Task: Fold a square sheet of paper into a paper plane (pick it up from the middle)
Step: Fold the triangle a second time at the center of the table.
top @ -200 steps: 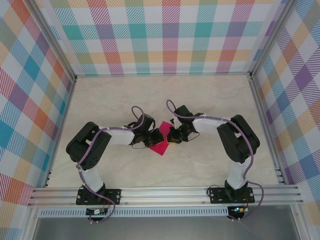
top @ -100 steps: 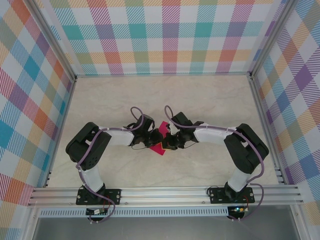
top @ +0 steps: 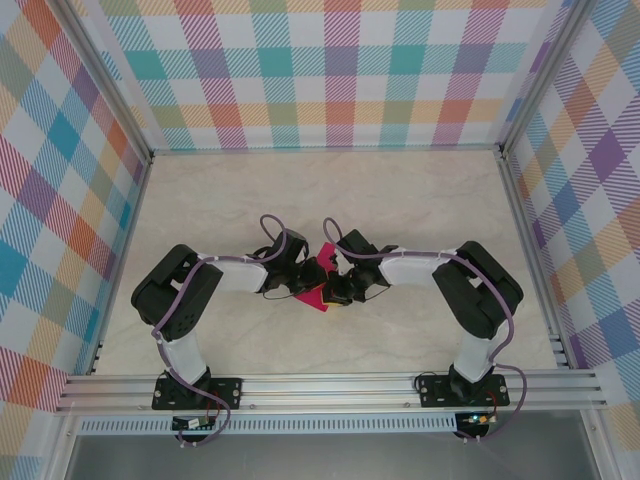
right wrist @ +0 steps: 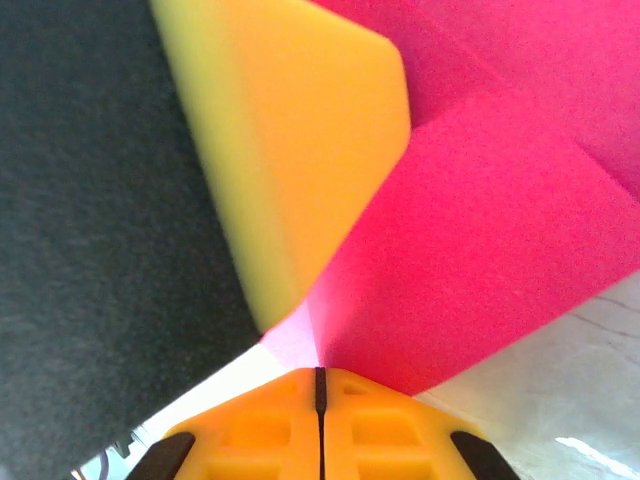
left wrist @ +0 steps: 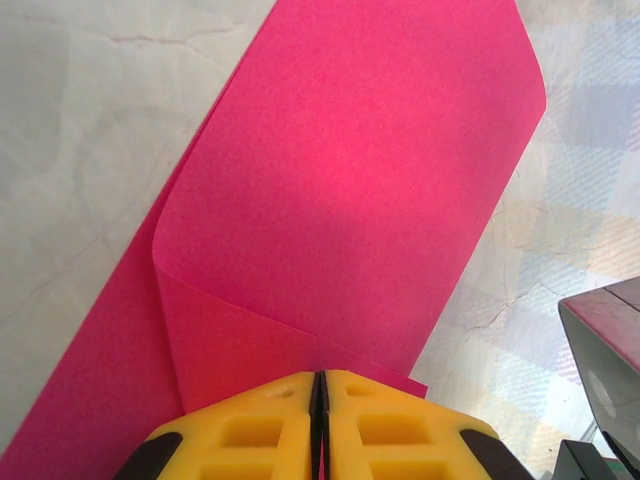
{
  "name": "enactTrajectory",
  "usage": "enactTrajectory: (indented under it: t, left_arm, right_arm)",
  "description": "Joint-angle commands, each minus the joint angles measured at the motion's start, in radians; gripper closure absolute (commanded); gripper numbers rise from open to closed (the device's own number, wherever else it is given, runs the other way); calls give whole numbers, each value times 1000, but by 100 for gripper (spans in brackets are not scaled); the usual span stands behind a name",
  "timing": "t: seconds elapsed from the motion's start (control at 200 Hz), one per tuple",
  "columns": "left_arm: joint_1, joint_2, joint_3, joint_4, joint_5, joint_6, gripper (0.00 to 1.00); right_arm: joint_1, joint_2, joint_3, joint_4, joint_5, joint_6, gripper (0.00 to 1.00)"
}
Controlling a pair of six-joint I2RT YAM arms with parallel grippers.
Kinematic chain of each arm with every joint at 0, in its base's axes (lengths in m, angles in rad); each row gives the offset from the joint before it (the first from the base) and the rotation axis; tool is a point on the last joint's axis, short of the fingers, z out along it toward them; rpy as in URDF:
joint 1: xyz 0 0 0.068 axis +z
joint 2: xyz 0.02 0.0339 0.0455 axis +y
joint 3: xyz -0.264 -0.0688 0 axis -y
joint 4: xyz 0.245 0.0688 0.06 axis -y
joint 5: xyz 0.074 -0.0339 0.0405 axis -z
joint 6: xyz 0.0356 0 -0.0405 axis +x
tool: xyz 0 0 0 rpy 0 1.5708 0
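- Left pincer [left wrist: 318,385] is slightly open at the folded pink paper [left wrist: 350,180], low over the table [left wrist: 80,150].
- Right pincer [right wrist: 320,380] is sliding shut over the same paper, just beside the left.

My table [top: 420,200] is a pale cream slab with faint marble veins, and an aluminium rail [top: 330,385] runs along its near edge. On it lies the pink sheet of paper [top: 315,297], near the middle, a little toward my side. From my left wrist I see its bottom layer lying flat against the veined surface, while a folded flap with a soft, rounded crease arches up off it. I cannot tell how much of the sheet under that flap touches the table.
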Motion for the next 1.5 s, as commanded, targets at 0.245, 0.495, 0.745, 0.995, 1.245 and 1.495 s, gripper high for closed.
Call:
enactTrajectory:
  t: [0.245, 0.495, 0.745, 0.995, 1.245, 1.495]
  left_arm:
    - [-4, 54, -45, -119, -73, -16, 89]
    - [-4, 54, -46, -122, -73, -17, 89]
    - [-4, 56, -46, -120, -73, -21, 89]
    - [-4, 57, -46, -119, -75, -24, 89]
    - [-3, 59, -49, -119, -82, -25, 89]
    - [-2, 59, -52, -121, -87, -25, 89]
  right_arm:
    - [10, -2, 30, -41, 7, -19, 94]
    - [31, -57, 38, -31, 22, -15, 94]
    - [50, -22, 41, -30, 38, 6, 94]
    - [53, 12, 36, -52, 63, 13, 94]
    - [54, 20, 20, -66, 73, 13, 94]
    - [53, 29, -3, -67, 63, 13, 94]
